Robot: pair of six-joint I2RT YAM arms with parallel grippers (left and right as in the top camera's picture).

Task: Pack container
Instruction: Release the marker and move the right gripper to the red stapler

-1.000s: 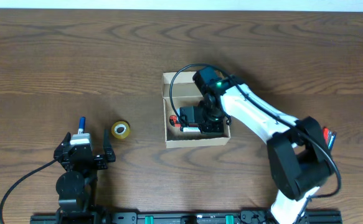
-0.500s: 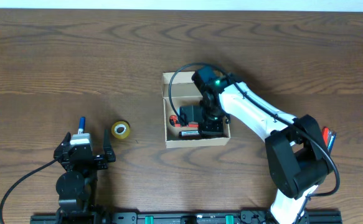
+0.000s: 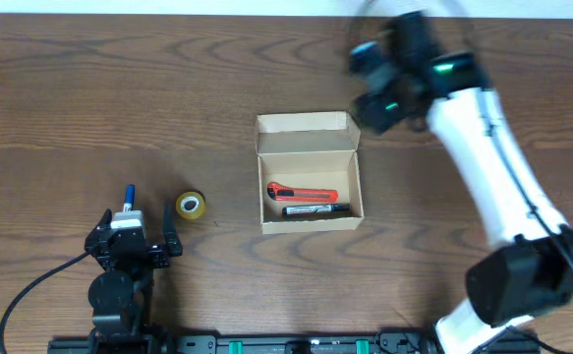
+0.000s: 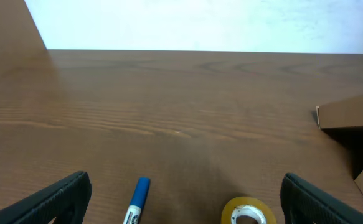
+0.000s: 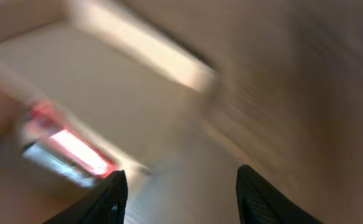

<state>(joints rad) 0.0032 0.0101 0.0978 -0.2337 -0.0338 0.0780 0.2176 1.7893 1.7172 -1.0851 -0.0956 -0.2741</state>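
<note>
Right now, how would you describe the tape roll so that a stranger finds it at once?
Start at the open cardboard box at the centre of the table. To its left, the tape roll lies flat. It is a small yellow ring, unlike the thin blue-capped pen nearby.

The container (image 3: 308,138), a small plain tan cardboard box, sits upright a short way right of the yellow tape roll (image 3: 191,206), its hinged flap lid open at the far side, a red cutter (image 3: 302,193) and black marker (image 3: 315,209) lying inside by its near wall.
</note>
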